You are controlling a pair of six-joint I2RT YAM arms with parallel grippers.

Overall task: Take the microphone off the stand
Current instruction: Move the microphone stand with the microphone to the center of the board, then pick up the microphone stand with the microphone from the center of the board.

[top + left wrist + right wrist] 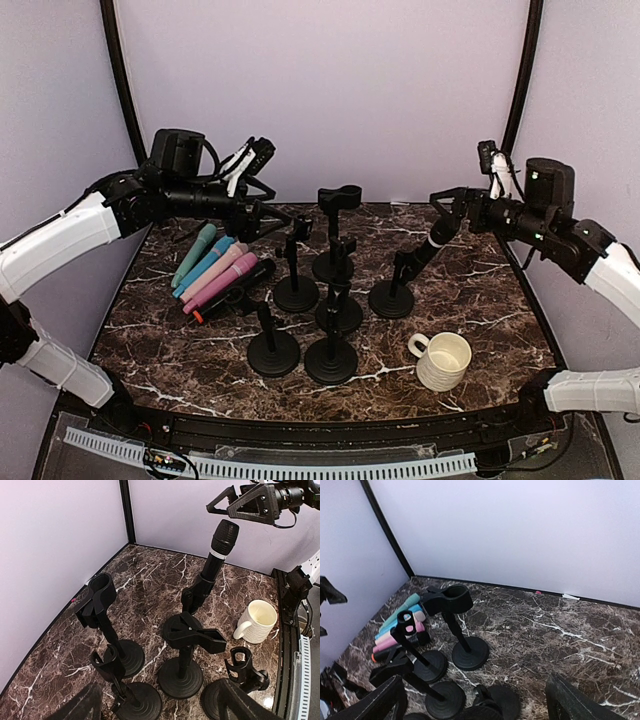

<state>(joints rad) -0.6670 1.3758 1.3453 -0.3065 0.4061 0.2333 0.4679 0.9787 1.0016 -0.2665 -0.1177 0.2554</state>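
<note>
A black microphone point(428, 250) leans to the upper right in the clip of its stand point(392, 298), right of the table's middle. In the left wrist view the microphone point(218, 550) rises from that stand point(194, 596). My right gripper point(455, 208) hovers just above the microphone's head, open and apart from it; it also shows in the left wrist view point(239, 504). Its fingers point(570, 700) stand wide with nothing between them. My left gripper point(268, 222) is open at the back left, over the empty stands, with its fingers point(239, 705) spread at the frame's bottom.
Several empty black stands point(330, 300) crowd the table's middle. A row of coloured microphones point(215, 268) lies at the left. A white mug point(442, 360) stands at the front right. Walls close in the table on three sides.
</note>
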